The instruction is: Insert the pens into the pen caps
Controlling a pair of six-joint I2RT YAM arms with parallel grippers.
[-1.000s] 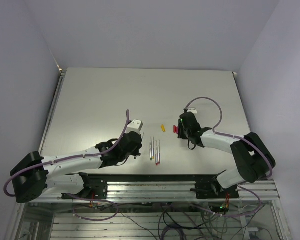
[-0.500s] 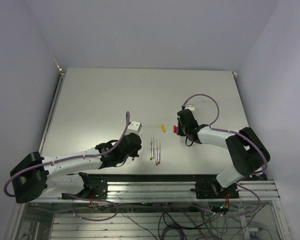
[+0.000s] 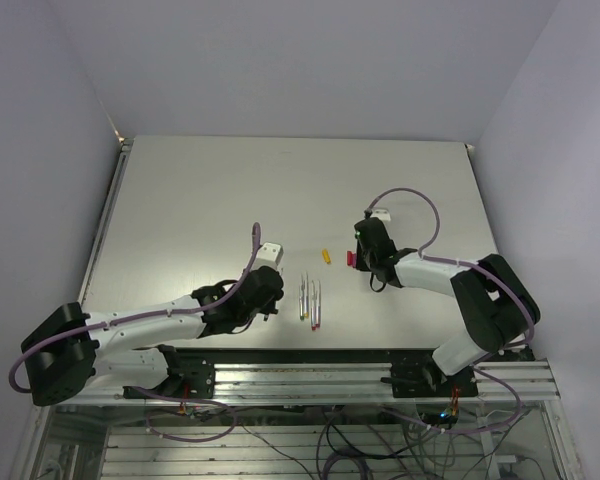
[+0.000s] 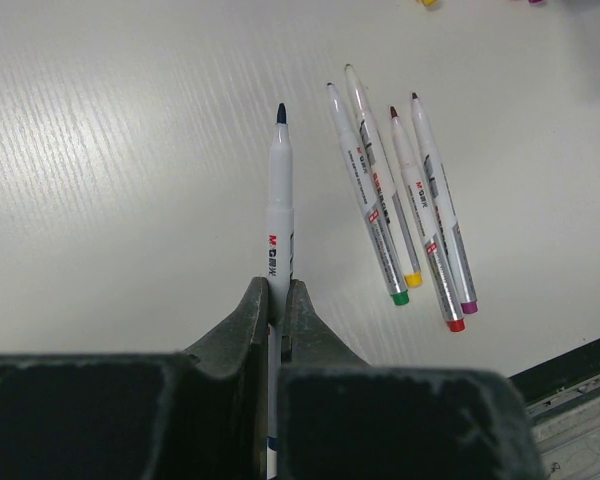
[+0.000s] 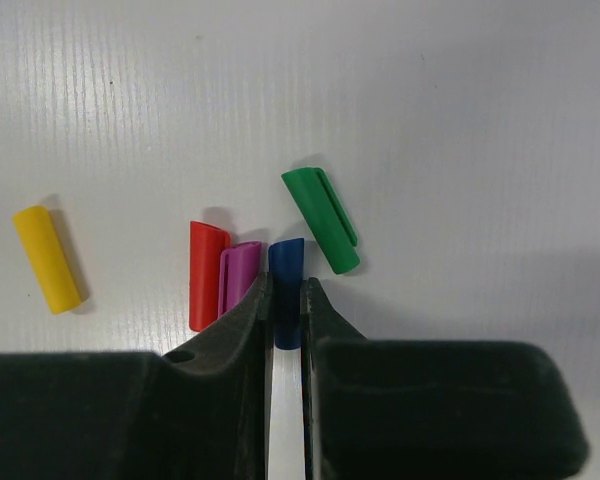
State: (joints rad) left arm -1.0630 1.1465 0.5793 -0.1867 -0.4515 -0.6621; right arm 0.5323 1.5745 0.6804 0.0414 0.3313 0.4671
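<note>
Pen with a dark tip sits clamped in the left gripper beside four loose pens on the table, while the right gripper pinches the blue cap between the magenta cap and the green cap.

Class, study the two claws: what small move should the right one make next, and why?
Probably lift the right claw straight up: its jaws look closed on the blue cap, which lies close beside the magenta cap and green cap, while the left claw holds a dark-tipped pen ready for capping.

White arms, black joints, dark claws (lilac cables).
</note>
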